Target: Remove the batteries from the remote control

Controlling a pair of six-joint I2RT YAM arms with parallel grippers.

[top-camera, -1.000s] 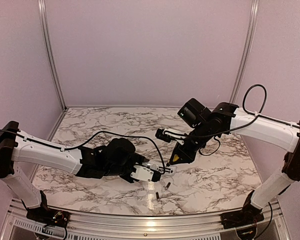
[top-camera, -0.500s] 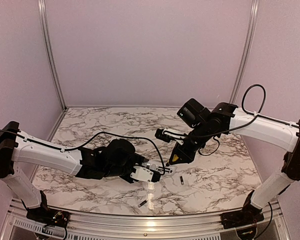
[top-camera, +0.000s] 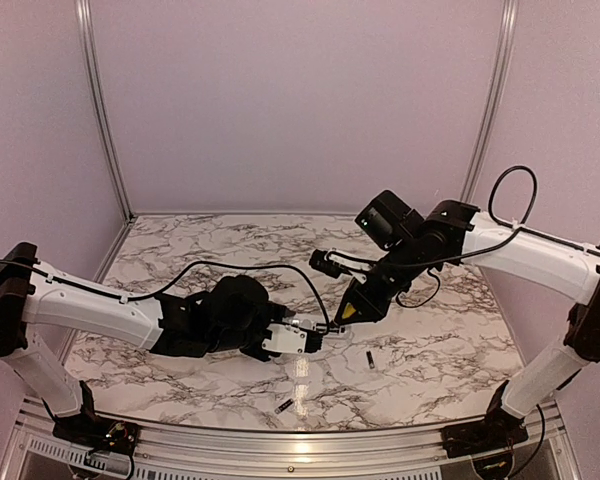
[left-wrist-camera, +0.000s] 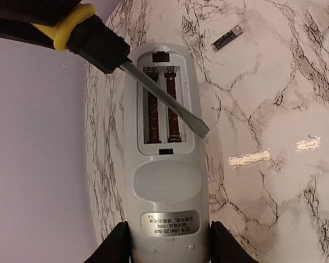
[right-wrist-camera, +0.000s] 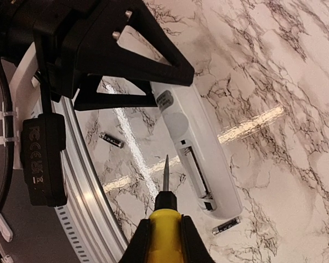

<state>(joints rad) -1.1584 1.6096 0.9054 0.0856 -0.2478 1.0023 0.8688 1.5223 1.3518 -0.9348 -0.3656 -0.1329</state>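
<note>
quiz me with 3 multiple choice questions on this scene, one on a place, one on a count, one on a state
1. Where do the batteries lie relative to the remote control? A inside it B on the table beside it C on top of it
2. How many batteries are loose? A one B two C four
3. The remote's compartment is: A open and empty B covered C full
Answers: B, both rest on the marble, apart from it. B, the right wrist view shows one on each side. A, both slots sit bare behind the screwdriver, with the left gripper holding the remote.
</note>
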